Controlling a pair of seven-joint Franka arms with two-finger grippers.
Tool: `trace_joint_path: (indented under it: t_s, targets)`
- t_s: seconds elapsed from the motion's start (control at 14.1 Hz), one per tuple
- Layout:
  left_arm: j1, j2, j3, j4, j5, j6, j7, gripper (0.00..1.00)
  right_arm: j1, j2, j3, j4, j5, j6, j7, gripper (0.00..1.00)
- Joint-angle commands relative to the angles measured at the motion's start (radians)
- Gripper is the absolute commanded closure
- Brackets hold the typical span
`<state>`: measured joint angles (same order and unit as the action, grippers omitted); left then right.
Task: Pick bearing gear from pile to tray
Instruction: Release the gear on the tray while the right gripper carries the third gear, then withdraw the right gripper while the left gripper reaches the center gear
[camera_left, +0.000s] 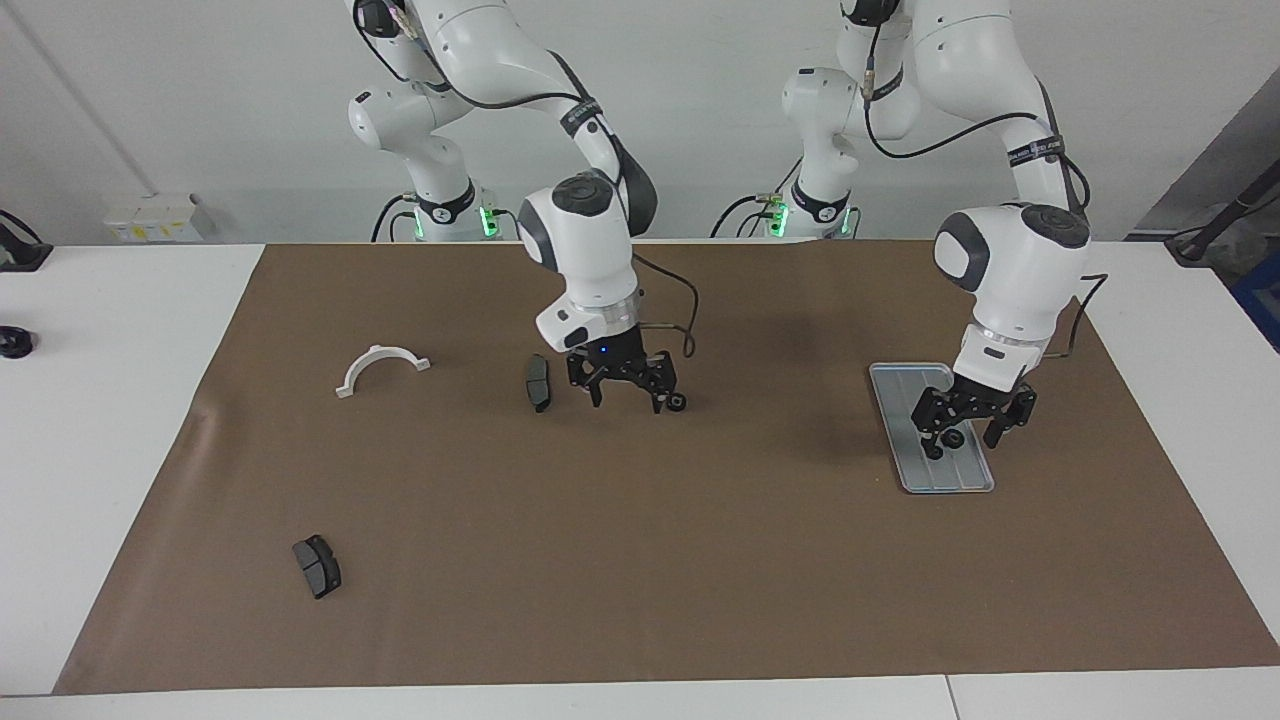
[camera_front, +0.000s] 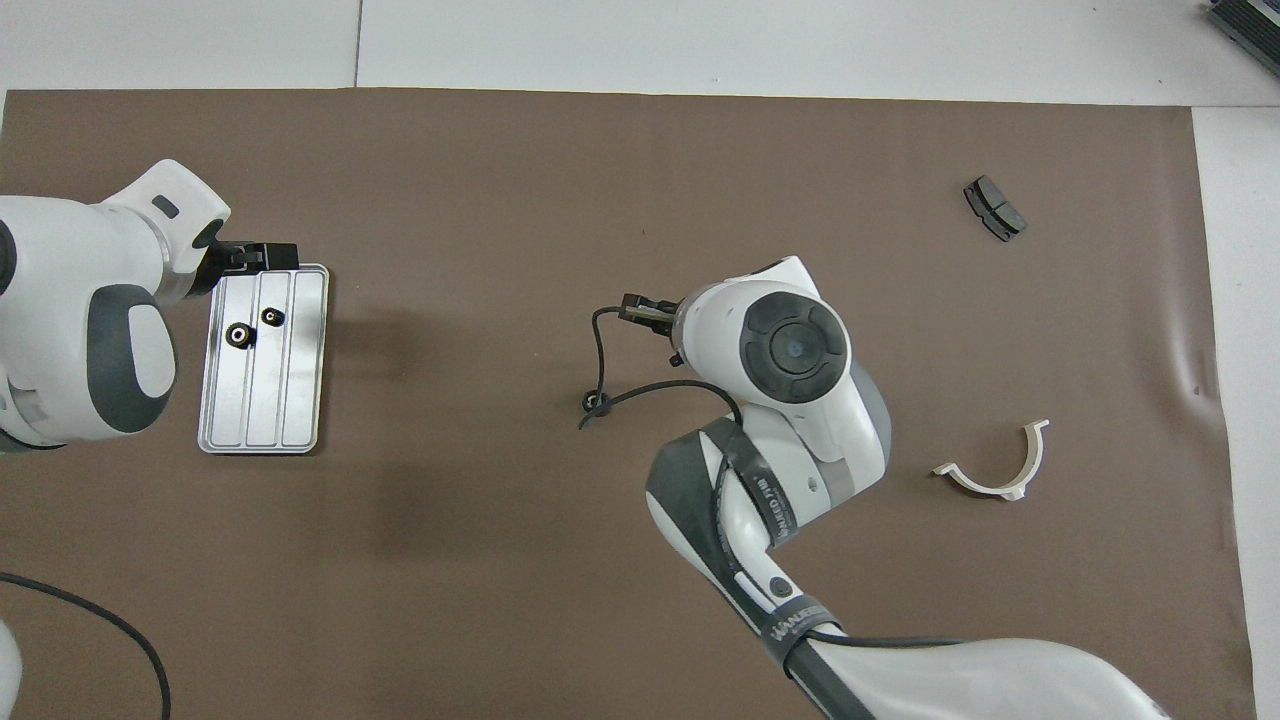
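Observation:
The silver tray (camera_left: 915, 385) (camera_front: 300, 400) lies toward the left arm's end of the mat. Two black bearing rings (camera_left: 956, 440) (camera_front: 238, 335) rest in it. My left gripper (camera_left: 968, 430) (camera_front: 255, 258) hangs open and empty just above them. A third black ring (camera_left: 678, 403) (camera_front: 597, 403) lies on the mat mid-table. Beside it my right gripper (camera_left: 622, 392) stands open and empty, low over the mat, between that ring and a dark brake pad (camera_left: 538, 383). In the overhead view the right wrist hides that pad.
A white half-ring bracket (camera_left: 382, 368) (camera_front: 995, 470) lies toward the right arm's end. A second brake pad (camera_left: 317, 565) (camera_front: 993, 208) sits farther from the robots at that end. The brown mat (camera_left: 640, 560) covers the table's middle.

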<state>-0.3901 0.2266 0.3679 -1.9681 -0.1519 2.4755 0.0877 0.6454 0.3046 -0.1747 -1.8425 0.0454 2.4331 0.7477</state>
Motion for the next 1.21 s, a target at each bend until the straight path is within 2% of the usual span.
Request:
trace_joint_path:
  t_s: [0.0,0.21,0.57,0.78,0.92,1.0,1.14]
  targets:
    - [-0.016,-0.041,0.011,-0.011,-0.023,-0.058,0.014,0.0,-0.094,-0.053,0.009,-0.015,-0.03,-0.04,-0.121,0.0]
    - [-0.062,-0.043,0.011,-0.012,-0.023,-0.073,-0.003,0.0,-0.193,-0.105,0.009,-0.015,-0.032,-0.141,-0.243,0.0]
    - [-0.255,-0.049,0.014,-0.043,-0.017,-0.095,-0.284,0.0,-0.372,-0.226,0.026,-0.015,-0.033,-0.32,-0.404,0.0]
    - [-0.375,-0.05,0.013,-0.069,-0.014,-0.093,-0.429,0.0,-0.541,-0.301,0.13,-0.008,-0.036,-0.422,-0.497,0.0]
    - [-0.465,-0.03,0.013,-0.071,-0.012,-0.089,-0.532,0.0,-0.616,-0.366,0.144,0.011,-0.036,-0.53,-0.565,0.0]
    - [-0.501,-0.001,0.013,-0.068,-0.012,-0.078,-0.581,0.0,-0.662,-0.389,0.179,0.034,-0.036,-0.596,-0.602,0.0]
    - [-0.588,0.048,0.01,-0.066,-0.008,-0.043,-0.664,0.0,-0.676,-0.406,0.161,0.115,-0.038,-0.733,-0.658,0.0]
